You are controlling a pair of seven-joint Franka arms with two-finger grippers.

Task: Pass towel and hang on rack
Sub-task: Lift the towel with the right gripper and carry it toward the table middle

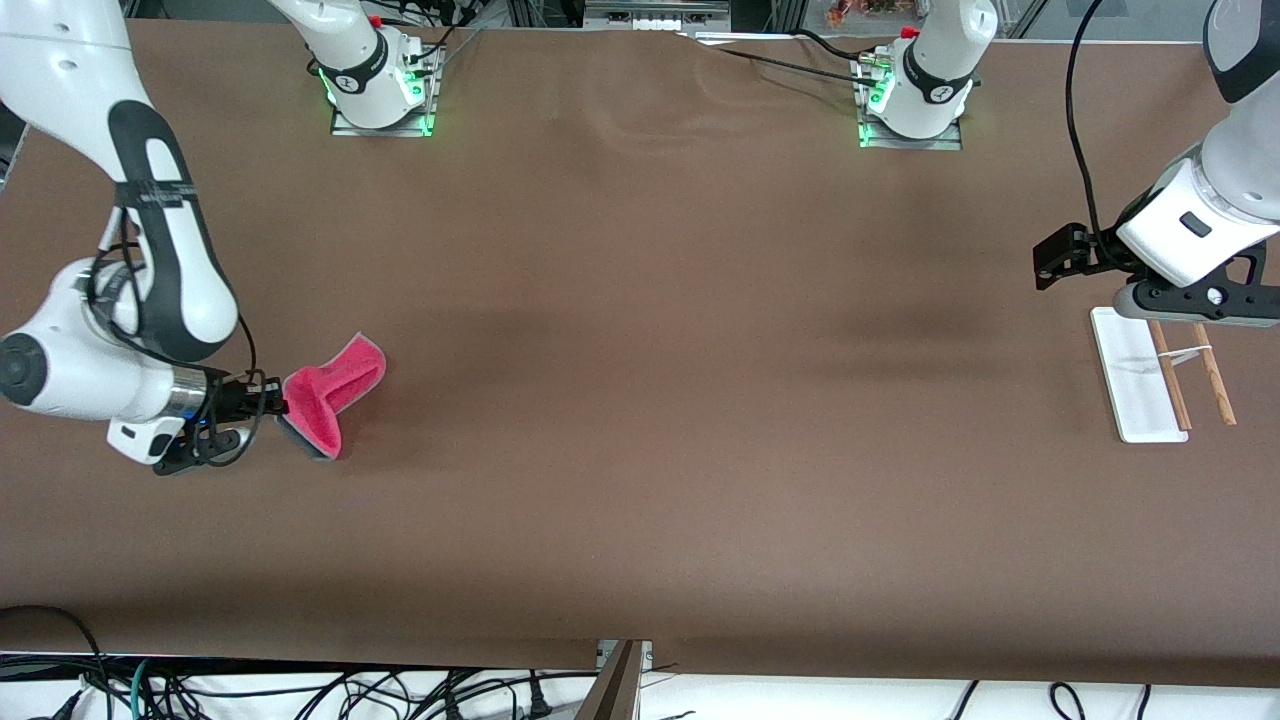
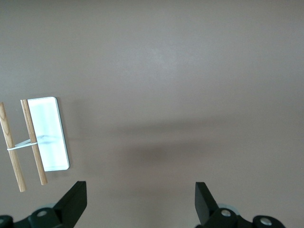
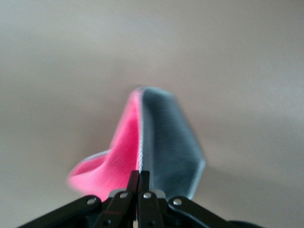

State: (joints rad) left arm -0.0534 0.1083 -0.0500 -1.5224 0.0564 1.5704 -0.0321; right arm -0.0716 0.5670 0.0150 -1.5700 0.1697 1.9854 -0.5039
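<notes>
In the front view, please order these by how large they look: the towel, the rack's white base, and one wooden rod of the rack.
1. Rack's white base.
2. Towel: similar in area, so this order is unsure; it is crumpled in the right gripper.
3. Wooden rod: clearly smallest.

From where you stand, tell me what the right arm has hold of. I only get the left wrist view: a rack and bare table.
Observer: The right gripper is shut on the towel, pinching its edge at the right arm's end of the table.
Operator: Say which face shows.
Observer: In the front view mostly the pink face; the right wrist view shows it folded, pink on one side and dark grey on the other.
Operator: Now place my own arm.
Observer: The left gripper hangs with jaws open beside the rack, at the left arm's end of the table, and holds nothing.
</notes>
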